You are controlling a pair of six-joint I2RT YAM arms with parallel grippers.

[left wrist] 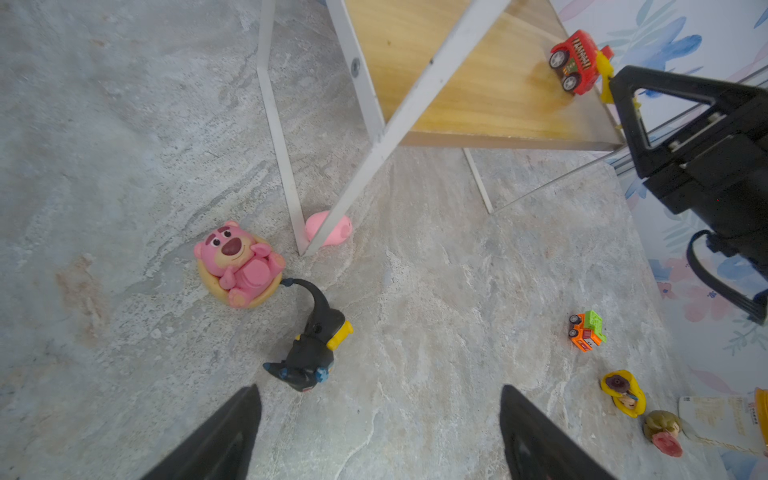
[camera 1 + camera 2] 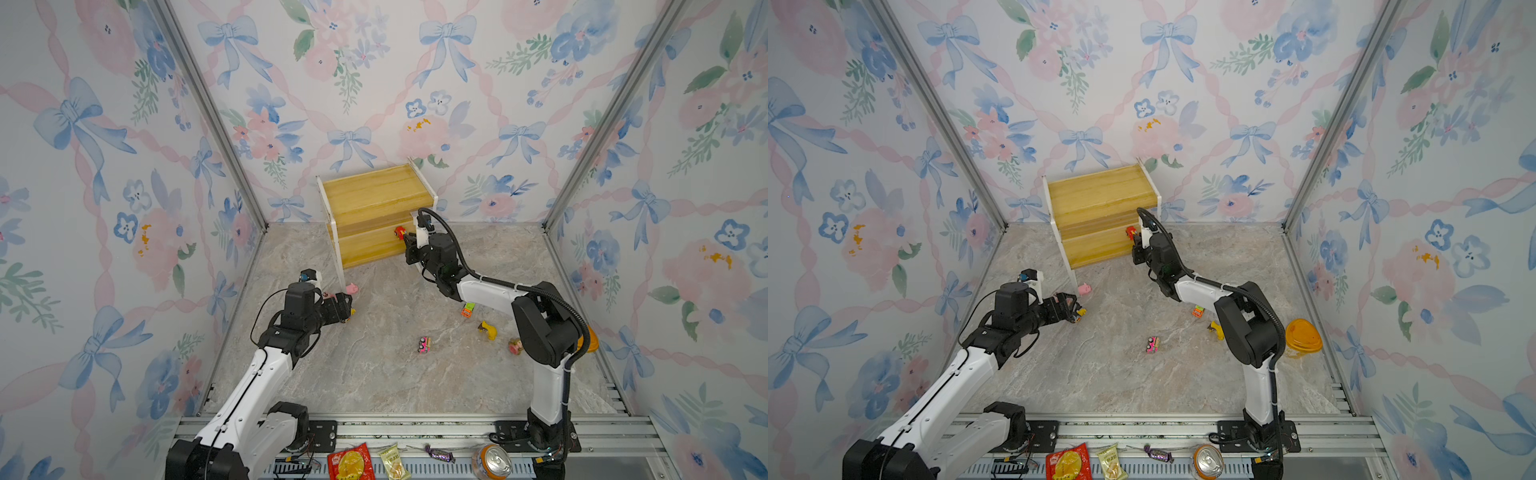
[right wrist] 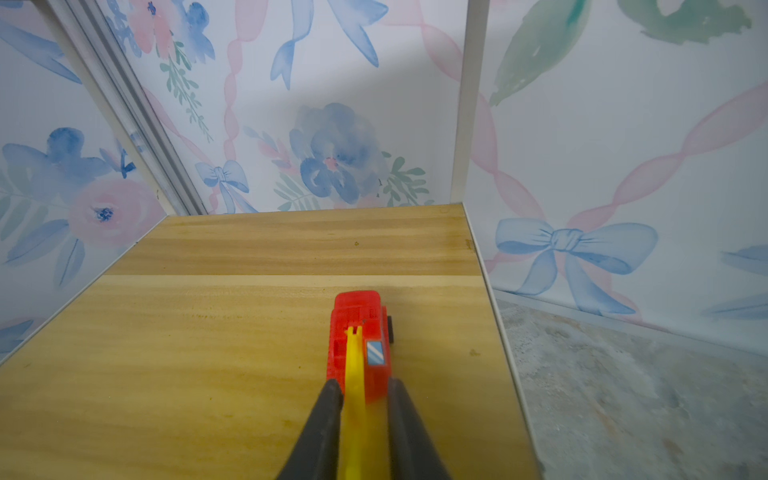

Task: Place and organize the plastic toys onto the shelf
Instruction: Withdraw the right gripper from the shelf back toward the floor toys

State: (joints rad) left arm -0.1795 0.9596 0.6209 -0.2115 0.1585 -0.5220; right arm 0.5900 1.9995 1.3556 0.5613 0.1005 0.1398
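The red car [image 3: 359, 332] is located on the lower board of the shelf [image 3: 208, 353], close to the board end on the right arm's side. For a clean release, the fingers [image 3: 320, 432] of the right gripper [image 3: 363, 384] should be parted evenly and drawn straight back, so that the car is not rolled toward the edge. These fingers are set narrow, closed against the car's tail and yellow ladder. The left gripper [image 1: 379, 390] is spread wide and empty above the black-yellow figure [image 1: 313, 345] on the tabletop [image 1: 415, 332].
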